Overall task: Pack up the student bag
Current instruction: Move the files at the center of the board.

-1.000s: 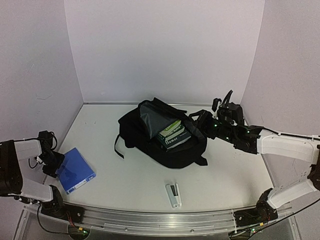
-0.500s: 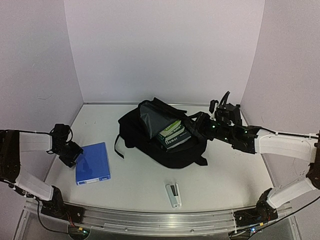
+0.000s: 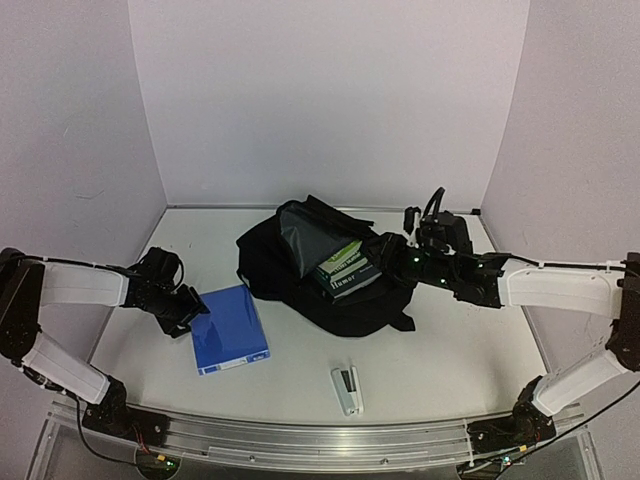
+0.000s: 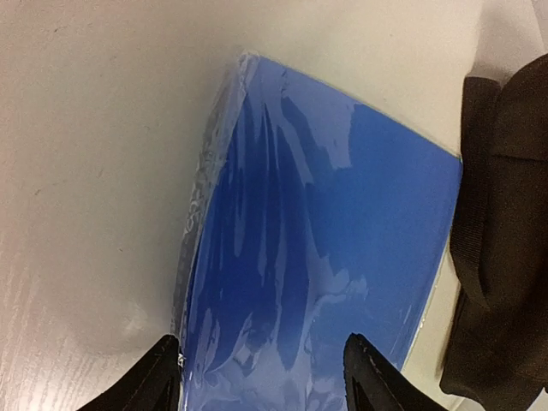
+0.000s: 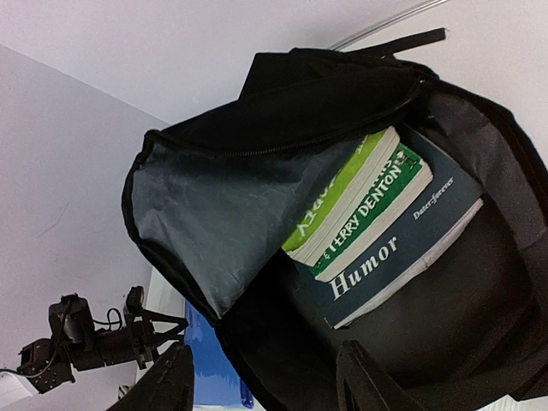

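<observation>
The student bag (image 3: 290, 285) lies open mid-table, its grey-lined flap raised, with a green book (image 5: 368, 184) and a dark "Humor" book (image 5: 402, 253) stacked inside. A blue plastic-wrapped book (image 3: 232, 330) rests left of the bag. My left gripper (image 3: 193, 308) is at its upper-left corner. In the left wrist view that gripper (image 4: 261, 342) straddles the blue book (image 4: 342, 223), one finger at the wrapped edge and the other on the cover. My right gripper (image 3: 385, 252) sits at the bag's right rim. Its jaws (image 5: 265, 351) stand apart, facing the bag's black fabric (image 5: 479, 325).
A white and black stapler (image 3: 348, 390) lies near the front edge, right of the blue book. A bag strap (image 3: 236, 290) trails on the bag's left side, and the bag's edge (image 4: 505, 257) is close beside the blue book. Walls enclose the table on three sides.
My left gripper has swept right from the table's left edge, taking the blue book with it toward the bag. My right gripper has edged left to the bag's mouth.
</observation>
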Robot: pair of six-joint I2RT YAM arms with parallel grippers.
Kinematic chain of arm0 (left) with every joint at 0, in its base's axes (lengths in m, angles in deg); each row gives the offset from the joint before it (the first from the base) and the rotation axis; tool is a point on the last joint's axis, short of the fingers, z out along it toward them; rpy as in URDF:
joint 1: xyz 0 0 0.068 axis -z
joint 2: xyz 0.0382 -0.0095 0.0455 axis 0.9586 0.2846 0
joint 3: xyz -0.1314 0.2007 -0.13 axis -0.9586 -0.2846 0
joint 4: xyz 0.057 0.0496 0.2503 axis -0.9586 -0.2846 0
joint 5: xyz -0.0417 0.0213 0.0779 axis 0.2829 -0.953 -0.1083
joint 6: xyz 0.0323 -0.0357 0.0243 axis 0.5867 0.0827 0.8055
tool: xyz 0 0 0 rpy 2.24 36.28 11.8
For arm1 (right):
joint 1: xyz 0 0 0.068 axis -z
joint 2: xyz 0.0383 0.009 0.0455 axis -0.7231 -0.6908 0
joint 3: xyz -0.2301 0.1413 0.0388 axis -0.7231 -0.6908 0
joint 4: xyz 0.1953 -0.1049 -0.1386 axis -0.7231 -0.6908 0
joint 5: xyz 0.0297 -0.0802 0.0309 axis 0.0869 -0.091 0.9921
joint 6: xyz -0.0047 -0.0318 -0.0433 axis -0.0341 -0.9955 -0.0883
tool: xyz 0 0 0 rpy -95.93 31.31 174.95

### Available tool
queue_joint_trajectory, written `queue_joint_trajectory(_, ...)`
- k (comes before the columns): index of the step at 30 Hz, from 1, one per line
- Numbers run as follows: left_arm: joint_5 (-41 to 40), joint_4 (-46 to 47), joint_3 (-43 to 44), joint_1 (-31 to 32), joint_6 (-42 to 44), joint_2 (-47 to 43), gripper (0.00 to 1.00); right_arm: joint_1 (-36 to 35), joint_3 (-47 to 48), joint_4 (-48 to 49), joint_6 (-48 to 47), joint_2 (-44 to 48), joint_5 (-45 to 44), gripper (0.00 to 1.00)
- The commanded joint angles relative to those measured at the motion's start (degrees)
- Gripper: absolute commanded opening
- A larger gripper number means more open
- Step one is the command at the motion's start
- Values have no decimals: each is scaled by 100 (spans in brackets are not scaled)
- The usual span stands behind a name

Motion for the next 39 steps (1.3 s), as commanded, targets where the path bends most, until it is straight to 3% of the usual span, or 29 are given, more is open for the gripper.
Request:
queue_joint_trajectory(1, -131, -342, 276, 49, 72, -313, 66, -441, 358, 168, -18, -386, 225, 57)
queue_joint_trajectory(4, -379, -732, 325, 40, 109, -427, 71, -847, 569, 260, 37, -864, 274, 57)
queue_joint_trajectory(11, -64, -1060, 461, 52, 133, -39, 75, -1515, 1437, 383, 101, -2229, 514, 56)
queue_joint_trajectory(21, 319, -969, 370, 44, 109, 42, 63, -1812, 2255, 423, 397, -3690, 1032, 53)
queue_joint_trajectory(39, 410, -1112, 402, 44, 79, 212, 50, -1813, 2831, 567, 566, -4641, 1390, 50)
